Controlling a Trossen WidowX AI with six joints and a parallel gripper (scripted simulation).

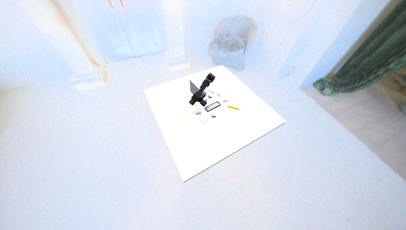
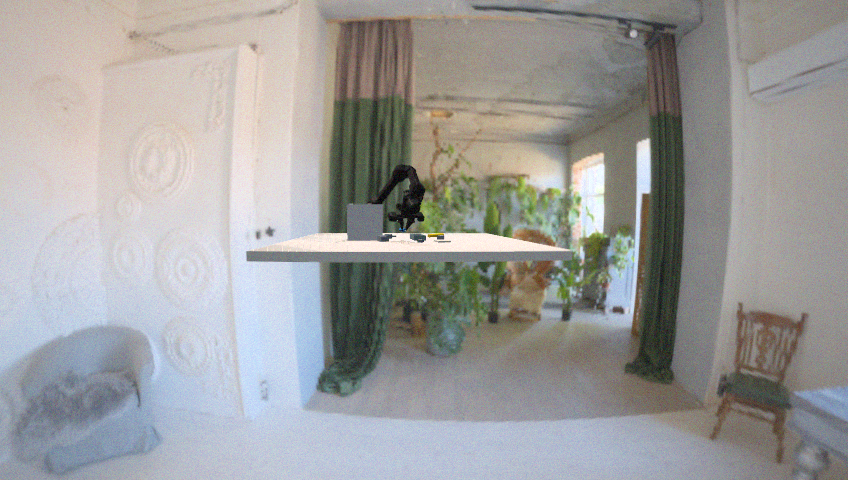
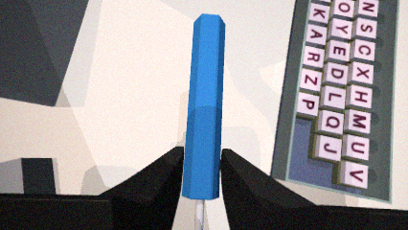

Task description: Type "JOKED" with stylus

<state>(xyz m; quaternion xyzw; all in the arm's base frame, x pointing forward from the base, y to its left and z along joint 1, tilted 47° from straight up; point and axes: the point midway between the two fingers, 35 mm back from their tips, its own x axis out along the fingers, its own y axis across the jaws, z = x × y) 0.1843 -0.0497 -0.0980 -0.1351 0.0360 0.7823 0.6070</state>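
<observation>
In the wrist view my gripper (image 3: 202, 155) has both black fingers pressed against the sides of the blue stylus (image 3: 206, 96), which points away from the camera; a thin white tip shows below the fingers. The gripper is shut on the stylus. The keyboard (image 3: 287, 144) lies to the right, with white lettered keys such as J (image 3: 328, 147), D (image 3: 336, 73) and E (image 3: 338, 51) in view. In the top view the arm's gripper (image 1: 202, 101) hangs just left of the small keyboard (image 1: 212, 106) on the white desk (image 1: 228, 142). In the exterior view the gripper (image 2: 404, 224) is low over the desk (image 2: 410, 255).
A yellow bar (image 1: 232, 107) lies right of the keyboard. Several small grey blocks (image 1: 197, 112) are scattered around it. A grey box (image 1: 193, 86) (image 2: 364, 221) stands in front of the arm. A dark block (image 3: 38, 174) shows at the wrist view's lower left.
</observation>
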